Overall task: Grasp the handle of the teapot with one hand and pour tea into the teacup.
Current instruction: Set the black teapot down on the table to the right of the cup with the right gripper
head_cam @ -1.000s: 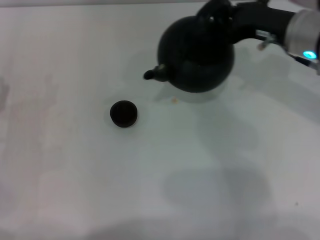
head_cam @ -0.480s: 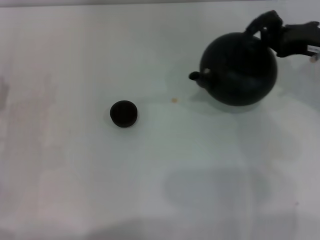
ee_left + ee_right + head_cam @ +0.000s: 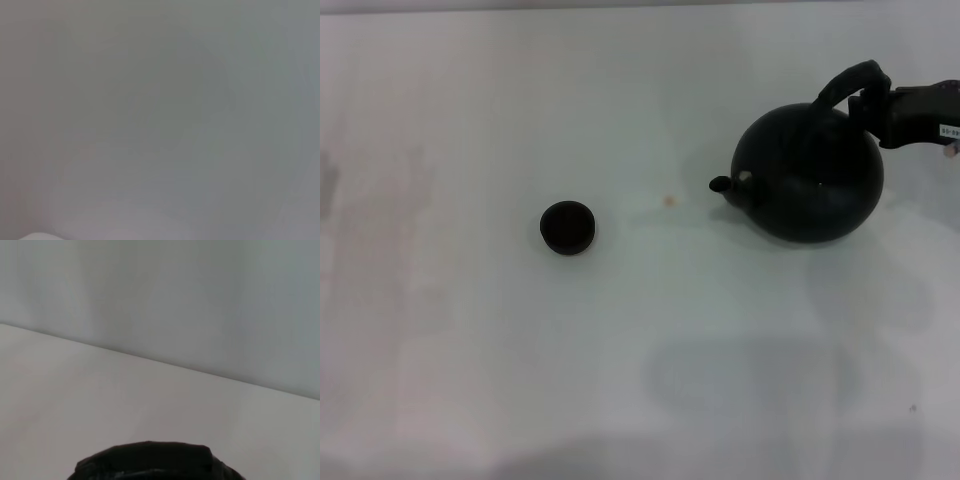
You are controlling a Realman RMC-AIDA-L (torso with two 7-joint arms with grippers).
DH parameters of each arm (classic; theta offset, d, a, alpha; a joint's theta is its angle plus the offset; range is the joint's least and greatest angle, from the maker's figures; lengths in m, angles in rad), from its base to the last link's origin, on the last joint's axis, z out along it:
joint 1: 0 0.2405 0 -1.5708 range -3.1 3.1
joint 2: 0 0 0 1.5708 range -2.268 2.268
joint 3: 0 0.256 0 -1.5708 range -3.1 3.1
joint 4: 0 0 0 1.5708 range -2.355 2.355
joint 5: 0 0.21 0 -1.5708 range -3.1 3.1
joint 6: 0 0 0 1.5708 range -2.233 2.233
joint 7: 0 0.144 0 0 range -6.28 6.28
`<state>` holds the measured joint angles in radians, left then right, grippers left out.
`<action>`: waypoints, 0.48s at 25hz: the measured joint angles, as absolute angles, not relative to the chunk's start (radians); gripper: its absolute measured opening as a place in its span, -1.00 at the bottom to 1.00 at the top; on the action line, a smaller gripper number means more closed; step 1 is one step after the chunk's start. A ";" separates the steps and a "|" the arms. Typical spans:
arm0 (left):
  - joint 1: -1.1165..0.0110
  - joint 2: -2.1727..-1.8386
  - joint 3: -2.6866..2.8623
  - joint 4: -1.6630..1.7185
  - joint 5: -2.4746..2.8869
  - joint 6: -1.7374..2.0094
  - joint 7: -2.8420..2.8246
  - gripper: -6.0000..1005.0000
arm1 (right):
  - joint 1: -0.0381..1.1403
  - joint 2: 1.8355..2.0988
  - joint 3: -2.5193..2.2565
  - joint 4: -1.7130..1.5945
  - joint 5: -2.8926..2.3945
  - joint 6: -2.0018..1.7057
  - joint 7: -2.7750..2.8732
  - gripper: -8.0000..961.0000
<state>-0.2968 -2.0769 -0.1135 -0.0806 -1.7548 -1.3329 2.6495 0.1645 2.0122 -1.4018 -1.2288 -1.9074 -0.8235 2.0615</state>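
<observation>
**Right gripper on the teapot handle**

The right gripper [image 3: 876,108] is clamped on the handle [image 3: 844,85] of the teapot [image 3: 810,175], at the table's [image 3: 640,330] right side. Its spout points toward the teacup [image 3: 567,227], well apart to the left.

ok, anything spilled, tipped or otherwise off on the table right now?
Nothing tipped or visibly spilled. The teapot looks upright, well apart from the teacup, spout toward it, with the right gripper at the handle. Only oddity: a small tan speck on the table between them.
</observation>
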 joint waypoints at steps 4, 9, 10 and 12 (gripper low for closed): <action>-0.294 -2.077 -0.113 -0.079 -1.755 -1.333 2.649 0.77 | 0.167 2.013 -1.405 -1.220 -1.907 -0.823 2.062 -0.74; -0.293 -2.077 -0.113 -0.078 -1.755 -1.333 2.648 0.77 | 0.167 2.014 -1.414 -1.219 -1.908 -0.815 2.062 -0.74; -0.293 -2.077 -0.113 -0.078 -1.755 -1.333 2.648 0.77 | 0.167 2.014 -1.415 -1.218 -1.908 -0.815 2.062 -0.74; -0.293 -2.077 -0.113 -0.078 -1.755 -1.333 2.648 0.77 | 0.167 2.015 -1.415 -1.218 -1.912 -0.815 2.062 -0.74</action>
